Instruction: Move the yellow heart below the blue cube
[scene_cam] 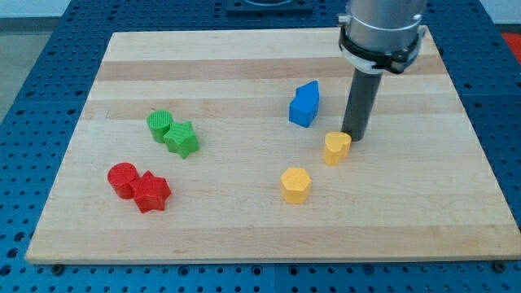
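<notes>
My tip (pixel 353 135) touches the yellow heart (pixel 336 147), down-right of the blue cube (pixel 304 105).

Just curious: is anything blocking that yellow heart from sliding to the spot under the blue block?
Nothing visible does. My tip sits right beside the yellow heart, and the board below the blue cube is bare.

Grey metal cylinder with black collar band, tapering to straight dark rod, my tip (pixel 354 135).

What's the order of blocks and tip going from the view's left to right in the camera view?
red cylinder → red star → green cylinder → green star → yellow hexagon → blue cube → yellow heart → my tip, at the heart's upper right.
</notes>
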Controlling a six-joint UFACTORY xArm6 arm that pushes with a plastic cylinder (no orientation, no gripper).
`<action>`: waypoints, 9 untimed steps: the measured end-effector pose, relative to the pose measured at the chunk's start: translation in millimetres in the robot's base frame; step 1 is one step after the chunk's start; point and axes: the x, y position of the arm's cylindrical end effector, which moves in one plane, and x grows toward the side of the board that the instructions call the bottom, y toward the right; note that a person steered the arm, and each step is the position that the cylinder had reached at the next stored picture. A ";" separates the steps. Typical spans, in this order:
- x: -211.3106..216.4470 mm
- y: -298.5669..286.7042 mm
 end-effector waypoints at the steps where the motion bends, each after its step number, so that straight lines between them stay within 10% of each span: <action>1: 18.5 0.0; 6: 77.1 -44.8; 9: 19.1 -103.4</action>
